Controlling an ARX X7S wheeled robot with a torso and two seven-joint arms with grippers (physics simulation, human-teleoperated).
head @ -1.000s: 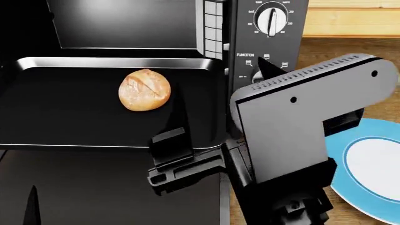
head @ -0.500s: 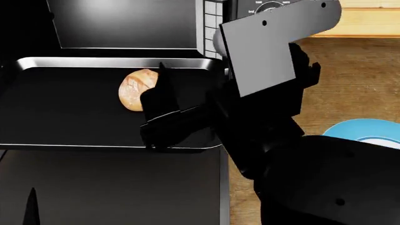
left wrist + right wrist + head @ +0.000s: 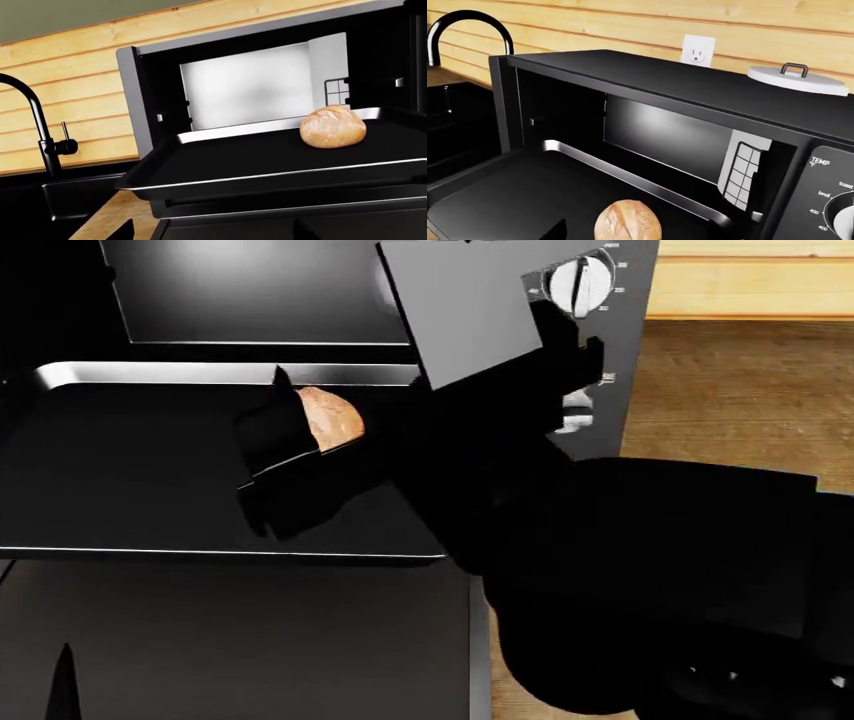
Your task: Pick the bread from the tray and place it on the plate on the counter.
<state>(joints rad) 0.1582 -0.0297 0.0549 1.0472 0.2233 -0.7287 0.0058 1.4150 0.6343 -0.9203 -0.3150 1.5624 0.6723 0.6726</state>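
Note:
The bread [image 3: 336,420] is a golden-brown roll lying on the black tray [image 3: 134,490], which is pulled out of the oven. It also shows in the left wrist view [image 3: 332,126] and the right wrist view [image 3: 627,222]. My right gripper [image 3: 314,445] is open over the tray. One finger [image 3: 274,430] stands just left of the roll, and the roll sits between the jaws in the right wrist view. My left gripper [image 3: 213,236] is open and empty, low in front of the oven door. The plate is hidden behind my right arm.
The black toaster oven has a control panel with a dial [image 3: 581,280] on its right, and its door [image 3: 240,640] is folded down. The wooden counter [image 3: 727,390] lies to the right. A black faucet [image 3: 27,110] and sink are at the left. A white lid [image 3: 797,80] rests on the oven.
My right arm has swung left and forward over the tray until its gripper reaches the bread. It now covers the plate. The bread and my left gripper have not moved.

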